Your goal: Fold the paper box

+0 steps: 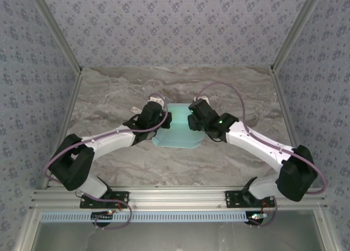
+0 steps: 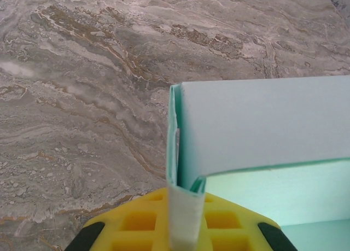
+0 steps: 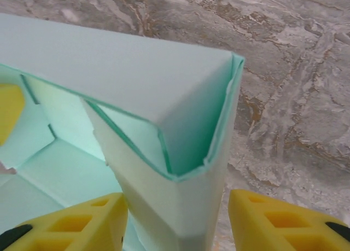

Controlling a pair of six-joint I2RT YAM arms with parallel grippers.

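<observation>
Grip of left claw [image 2: 183, 210]: pressed together on an upright side wall of the paper box [image 1: 176, 136]. The wall's doubled edge runs down between the yellow fingers [image 2: 128, 225]. The pinch probably serves to keep this wall standing and its crease sharp.

Stance of right claw [image 3: 176, 203]: spread, straddling the opposite raised corner. One finger lies against the paper, while bare stone shows between the other finger and the fold, so nothing is pinched. Judged to be lined up to press the tucked layers together.

Position of paper box: middle of the tabletop [image 1: 109, 92], between the two claws. The far wall and both far corners stand up, and the nearer panel appears to lie flat toward the arm bases.

Reason for arrangement: one corner per claw lets the standing walls brace each other. Thin card would likely spring open if it were released on the left side.

Stage of task: partly folded, by this reading, with the near side yet to be raised.

Hidden or cut off: the wrist views crop the lower parts of the fingers, and in the overhead view the claw bodies cover both corners. The slits and tabs inside the corner folds cannot be followed.

Hard to make out: a yellow patch across the box interior in the right wrist view, possibly a finger of the other claw, and a small white tag [image 1: 133, 110] on the tabletop beside the left claw.
</observation>
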